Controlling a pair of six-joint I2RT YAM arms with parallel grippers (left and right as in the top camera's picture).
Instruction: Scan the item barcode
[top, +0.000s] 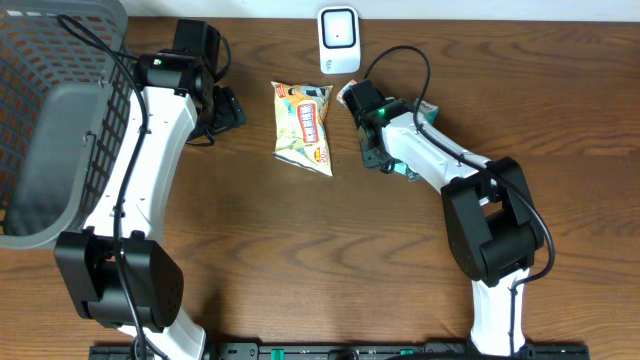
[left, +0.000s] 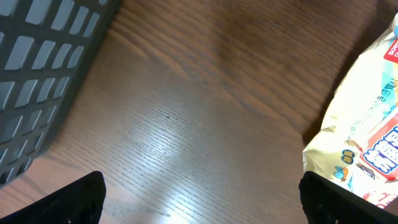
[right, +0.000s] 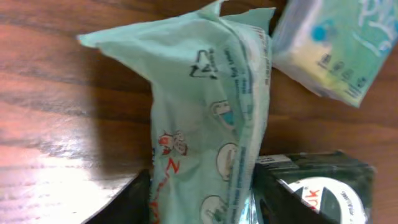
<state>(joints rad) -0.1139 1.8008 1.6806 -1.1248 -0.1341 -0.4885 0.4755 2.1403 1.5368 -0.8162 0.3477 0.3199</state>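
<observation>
A pale green plastic packet (right: 205, 124) with printed marks stands between my right gripper's (right: 199, 202) fingers, which are still closing on it, so that gripper is not yet shut on it. From above, the right gripper (top: 385, 160) is just right of a yellow snack bag (top: 303, 122). The white barcode scanner (top: 338, 40) stands at the back edge of the table. My left gripper (top: 228, 108) is open over bare wood left of the snack bag (left: 367, 137), its fingers (left: 68, 202) wide apart. No barcode shows.
A grey mesh basket (top: 50, 120) fills the far left, and its wall (left: 37, 74) shows in the left wrist view. A dark green box with a round white label (right: 317, 186) lies against the right finger. A pale tissue pack (right: 329, 50) lies beyond it.
</observation>
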